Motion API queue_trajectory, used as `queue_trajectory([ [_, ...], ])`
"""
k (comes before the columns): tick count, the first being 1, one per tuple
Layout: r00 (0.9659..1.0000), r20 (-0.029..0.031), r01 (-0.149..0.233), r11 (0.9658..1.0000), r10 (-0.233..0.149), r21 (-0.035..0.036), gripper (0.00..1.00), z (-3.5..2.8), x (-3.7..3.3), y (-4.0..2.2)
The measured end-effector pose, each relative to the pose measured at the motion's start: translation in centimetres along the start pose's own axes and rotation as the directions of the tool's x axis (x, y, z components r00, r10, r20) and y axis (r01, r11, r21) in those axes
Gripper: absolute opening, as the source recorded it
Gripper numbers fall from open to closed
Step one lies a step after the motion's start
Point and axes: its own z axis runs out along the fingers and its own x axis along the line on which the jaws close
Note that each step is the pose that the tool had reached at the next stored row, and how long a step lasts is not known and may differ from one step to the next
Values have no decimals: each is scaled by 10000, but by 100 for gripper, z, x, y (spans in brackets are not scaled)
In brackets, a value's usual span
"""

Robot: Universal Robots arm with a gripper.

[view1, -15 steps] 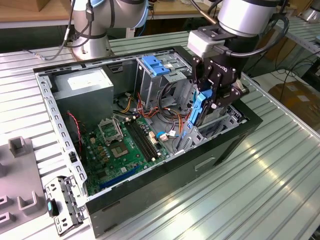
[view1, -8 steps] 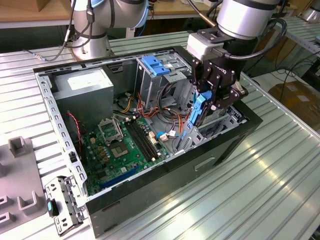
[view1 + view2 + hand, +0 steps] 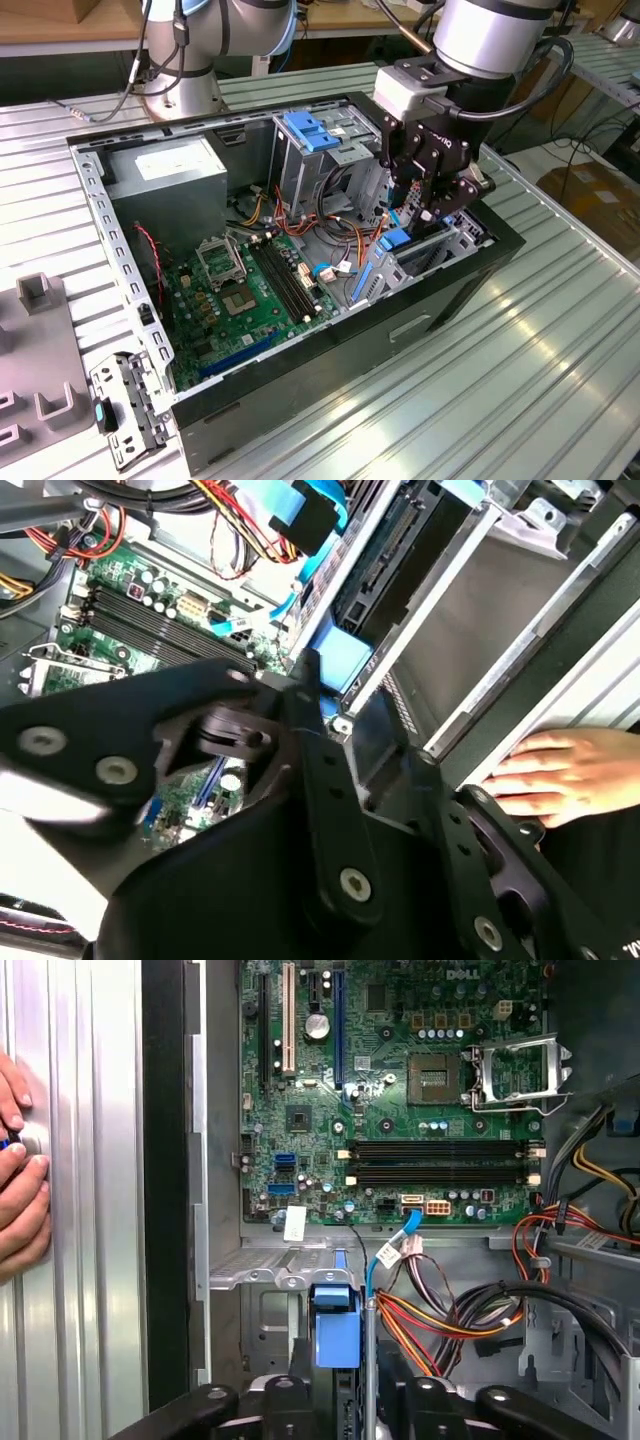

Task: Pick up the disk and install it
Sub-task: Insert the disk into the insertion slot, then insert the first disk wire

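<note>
Nearest you in the first wrist view, the black two-fingered gripper point(image 3: 345, 1375) is open around the flat grey-metal disk point(image 3: 335, 1325) in its bright blue plastic bracket, on edge straight between the fingers, its long axis apparently pointing down into the silver metal drive cage point(image 3: 270, 1265), green motherboard point(image 3: 400, 1110) beyond.

Motherboard point(image 3: 400, 1090) green, RAM slots point(image 3: 440, 1160) black. Disk point(image 3: 335, 1325) bracket bright blue. Claw point(image 3: 432, 205) black. Cables point(image 3: 440, 1325) orange, red, yellow, black. Data cable point(image 3: 395, 1245) light blue. Case point(image 3: 440, 300) black outside, grey inside. Drive-cage latch point(image 3: 310, 132) blue. Power supply point(image 3: 165, 175) grey, white sticker. Tabletop point(image 3: 540, 360) silver, ribbed stripes.
</note>
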Motion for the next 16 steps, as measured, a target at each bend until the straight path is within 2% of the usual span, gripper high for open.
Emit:
queue_trajectory([
  [1,10000,-6,0,10000,0,1,31,0,0,0],
  [2,10000,-11,0,10000,0,1,31,0,0,0],
  [5,10000,-23,0,10000,0,1,11,1,0,0],
  [16,10000,-80,1,10000,-1,1,11,1,0,0],
])
